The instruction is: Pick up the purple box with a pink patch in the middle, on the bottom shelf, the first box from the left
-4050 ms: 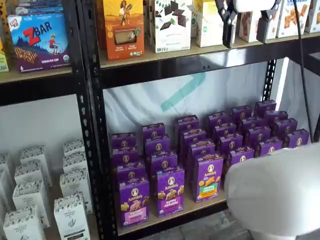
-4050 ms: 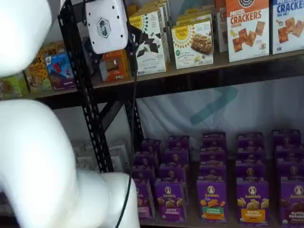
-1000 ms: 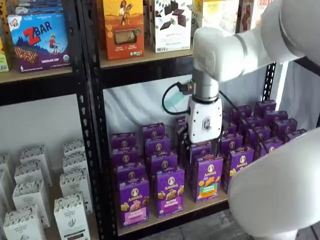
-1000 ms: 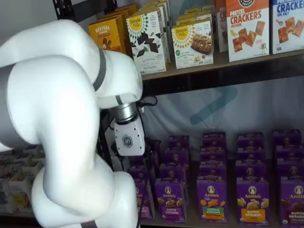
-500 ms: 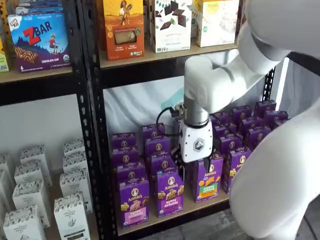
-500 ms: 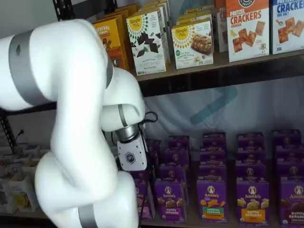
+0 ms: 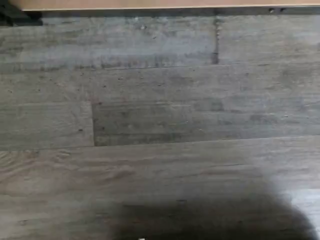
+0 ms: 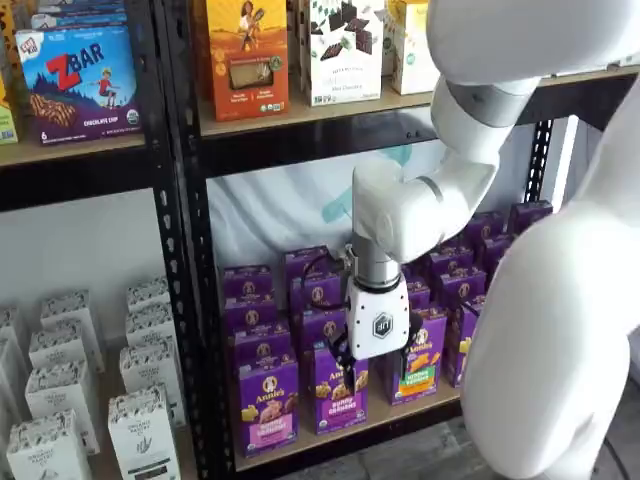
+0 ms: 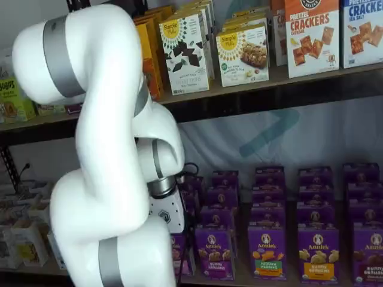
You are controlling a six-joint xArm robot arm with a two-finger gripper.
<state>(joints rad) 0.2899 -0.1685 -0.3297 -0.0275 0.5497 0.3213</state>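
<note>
The purple box (image 8: pixel 267 402), an Annie's carton with a pink band, stands at the front left of the bottom shelf (image 8: pixel 400 412). In a shelf view it is partly hidden behind the arm (image 9: pixel 179 251). My gripper (image 8: pixel 372 368) hangs below its white body, in front of the purple cartons just right of that box. Its black fingers show either side of the body with purple carton between them, so it is open and empty. The wrist view shows only grey wooden floor (image 7: pixel 160 125) and a tan board strip (image 7: pixel 150 4).
Rows of purple Annie's cartons (image 8: pixel 418 360) fill the bottom shelf. A black perforated upright (image 8: pixel 190 300) stands left of the purple box. White cartons (image 8: pixel 140 430) sit further left. The higher shelf holds orange and white cartons (image 8: pixel 246 55). My white arm (image 9: pixel 108 179) blocks much of a shelf view.
The gripper has come down from the top shelf and moved left and lower along the bottom shelf's front rows, from the green-orange carton's column toward the left columns.
</note>
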